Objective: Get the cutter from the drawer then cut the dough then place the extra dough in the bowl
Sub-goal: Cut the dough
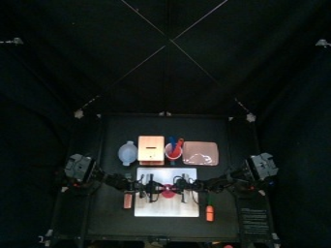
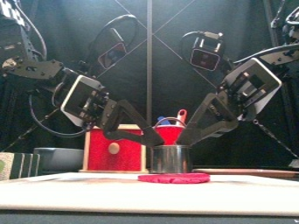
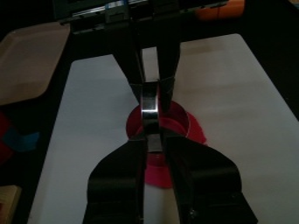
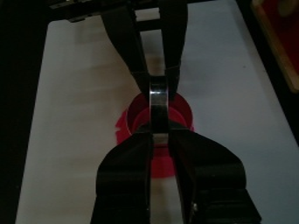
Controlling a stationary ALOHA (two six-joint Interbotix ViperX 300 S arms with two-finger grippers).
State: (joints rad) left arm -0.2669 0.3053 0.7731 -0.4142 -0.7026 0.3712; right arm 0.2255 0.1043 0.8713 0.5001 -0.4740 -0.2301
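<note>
Both arms meet over the middle of the white cutting board (image 3: 87,114). The cutter (image 2: 170,159) stands upright on the red dough (image 2: 174,178). The dough lies flat near the board's centre, and its edge shows all round the cutter's base in the front view.

Left gripper (image 3: 153,122): I read the jaws as drawn in to a narrow gap. A strip of bright metal is pinched between the tips, so it has hold of the cutter.

Right gripper (image 4: 159,122): same picture from its own wrist camera. The jaws are nearly together and closed on the metal, with dough showing on either side below them. The two grippers face each other tip to tip across the cutter.

Behind the board, along the back of the table, I see from left to right:
- the blue-grey bowl (image 1: 127,151)
- the wooden box (image 2: 117,150), its red front facing the front camera
- the red cup (image 2: 170,133) with the toy knives
- the pink tray (image 1: 203,153)

From the top view I cannot tell whether the bowl holds anything.
</note>
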